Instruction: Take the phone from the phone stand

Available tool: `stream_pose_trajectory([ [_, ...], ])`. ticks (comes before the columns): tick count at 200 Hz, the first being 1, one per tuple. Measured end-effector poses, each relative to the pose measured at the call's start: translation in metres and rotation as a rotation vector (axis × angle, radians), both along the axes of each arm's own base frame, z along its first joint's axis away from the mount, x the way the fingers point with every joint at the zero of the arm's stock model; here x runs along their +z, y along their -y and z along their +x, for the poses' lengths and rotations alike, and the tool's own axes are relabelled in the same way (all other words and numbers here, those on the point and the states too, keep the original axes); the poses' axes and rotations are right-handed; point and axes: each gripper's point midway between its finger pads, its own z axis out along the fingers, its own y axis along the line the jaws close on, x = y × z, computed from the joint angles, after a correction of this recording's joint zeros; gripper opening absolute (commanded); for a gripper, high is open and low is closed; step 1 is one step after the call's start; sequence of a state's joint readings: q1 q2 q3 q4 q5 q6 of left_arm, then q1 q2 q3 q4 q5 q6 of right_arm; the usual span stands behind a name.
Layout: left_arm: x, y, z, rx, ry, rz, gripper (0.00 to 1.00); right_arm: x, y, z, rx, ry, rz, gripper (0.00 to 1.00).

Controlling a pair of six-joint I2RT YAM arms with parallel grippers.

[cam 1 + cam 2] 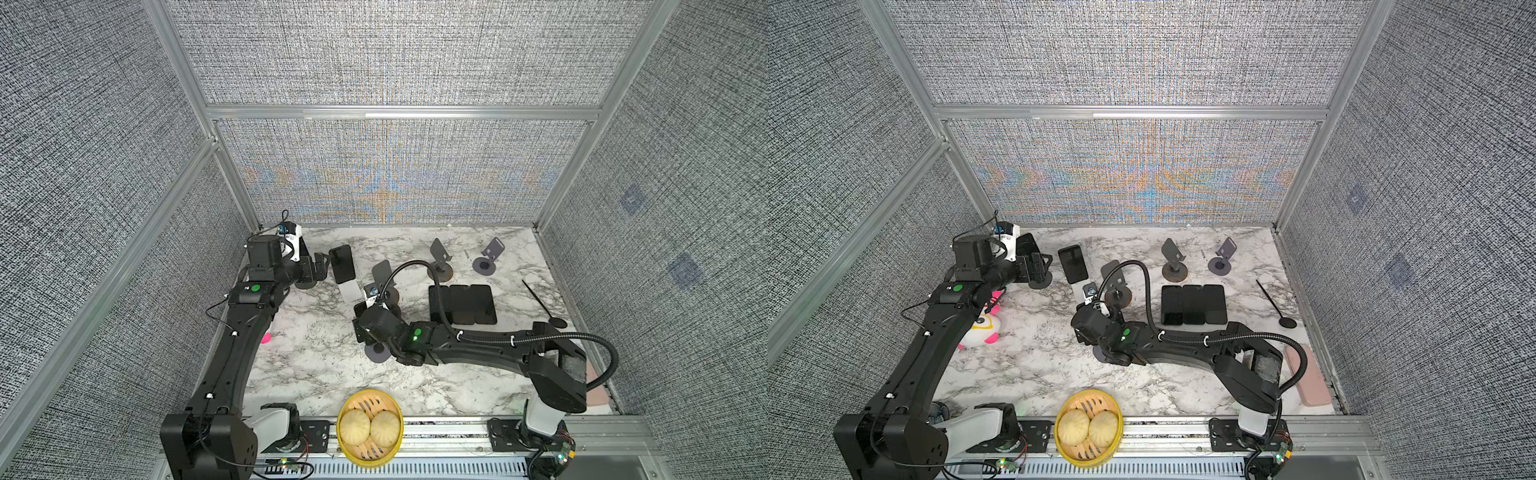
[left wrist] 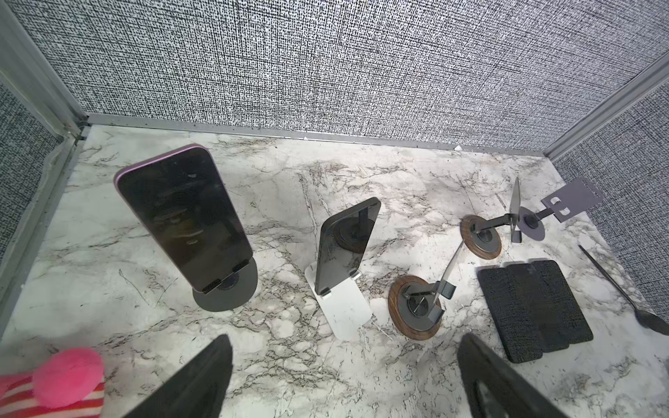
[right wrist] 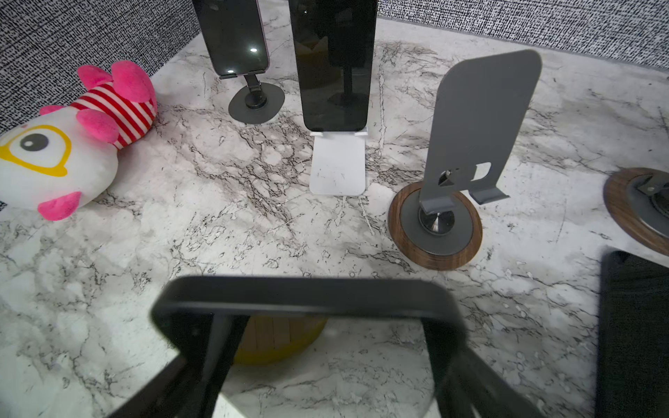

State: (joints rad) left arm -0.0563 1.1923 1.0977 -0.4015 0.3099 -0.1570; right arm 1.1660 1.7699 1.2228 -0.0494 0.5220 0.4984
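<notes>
A black phone (image 3: 307, 293) stands on a phone stand with a round grey base (image 1: 376, 353) at the middle of the marble table. My right gripper (image 3: 331, 343) is closing on this phone, one finger at each side edge; its screen mirrors the yellow basket. In both top views the right gripper (image 1: 363, 322) (image 1: 1081, 328) covers most of the phone. My left gripper (image 2: 345, 338) is open and empty at the back left (image 1: 320, 266), in front of a purple phone (image 2: 181, 213) on a dark stand (image 2: 226, 293). Another black phone (image 1: 343, 264) leans on a white stand (image 2: 342, 307).
Three black phones (image 1: 463, 303) lie flat side by side at the right. Two empty wood-based stands (image 1: 440, 257) (image 3: 434, 224) and a purple stand (image 1: 488, 255) are behind. A black spoon (image 1: 542, 303), a plush toy (image 1: 984, 324), a pink case (image 1: 1308, 376) and a steamer basket (image 1: 370, 453) with buns are also here.
</notes>
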Motion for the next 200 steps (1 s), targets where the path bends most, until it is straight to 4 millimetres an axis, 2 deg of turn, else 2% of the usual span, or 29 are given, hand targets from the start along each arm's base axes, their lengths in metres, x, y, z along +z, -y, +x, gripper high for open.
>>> stream_pose_trajectory([
  [62,0.000,0.000,0.000,0.000,0.000,0.000,0.98,-0.002,0.001,0.003,-0.008,0.005,0.004,0.70],
  [118,0.000,0.000,0.000,0.000,0.000,0.000,0.98,0.001,0.002,0.003,-0.011,0.004,0.009,0.68],
  [162,0.000,0.000,0.000,0.000,0.000,0.000,0.98,0.011,0.007,0.000,-0.009,0.002,0.011,0.65],
  [200,0.000,0.000,0.000,0.000,0.000,0.000,0.98,0.030,0.013,-0.002,-0.005,0.000,0.023,0.65],
])
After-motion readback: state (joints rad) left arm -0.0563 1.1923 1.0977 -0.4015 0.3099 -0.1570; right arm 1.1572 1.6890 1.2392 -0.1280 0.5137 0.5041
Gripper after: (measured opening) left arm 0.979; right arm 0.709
